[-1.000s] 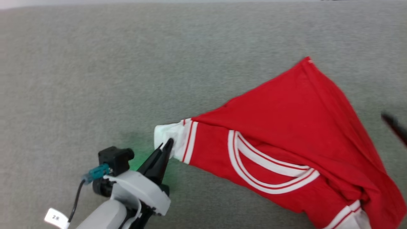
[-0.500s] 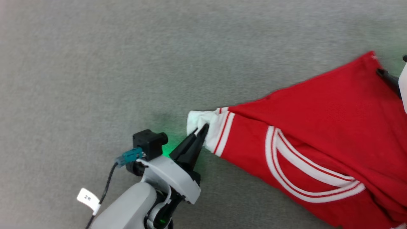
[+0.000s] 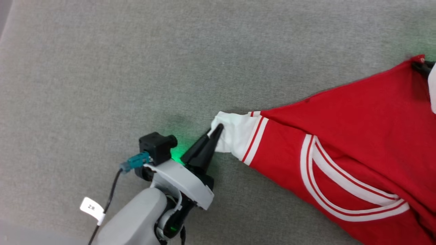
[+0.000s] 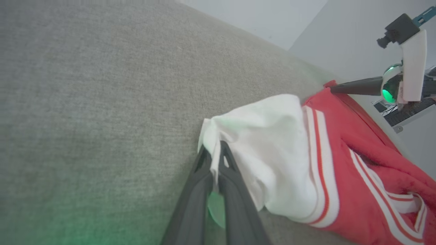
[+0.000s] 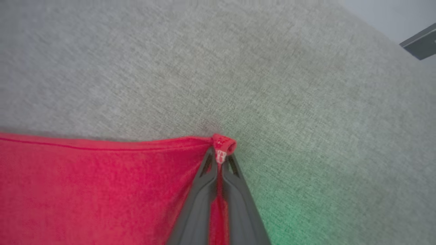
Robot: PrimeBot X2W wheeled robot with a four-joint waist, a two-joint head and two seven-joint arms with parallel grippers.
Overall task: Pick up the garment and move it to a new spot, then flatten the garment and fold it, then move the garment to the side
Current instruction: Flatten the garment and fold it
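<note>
The garment (image 3: 354, 112), a red T-shirt with white sleeves and a striped collar, lies stretched over the grey cloth surface at the right of the head view. My left gripper (image 3: 216, 130) is shut on the edge of its white sleeve (image 4: 269, 149), fingers pinching the cloth in the left wrist view (image 4: 214, 153). At the far right edge, my right gripper (image 3: 419, 64) is shut on the garment's red corner (image 5: 223, 144); in the right wrist view both fingers (image 5: 219, 160) close over that corner. The same right gripper (image 4: 335, 89) reaches the red corner in the left wrist view.
The grey fabric surface (image 3: 136, 68) spreads wide to the left and far side of the garment. A pale wall (image 4: 272, 17) rises beyond its far edge. My left arm's wrist camera and cable (image 3: 150, 153) sit just left of the fingers.
My right gripper has shut on the garment's red corner. The head camera has shifted, so the garment sits further right in view. My left gripper keeps its hold on the white sleeve.
</note>
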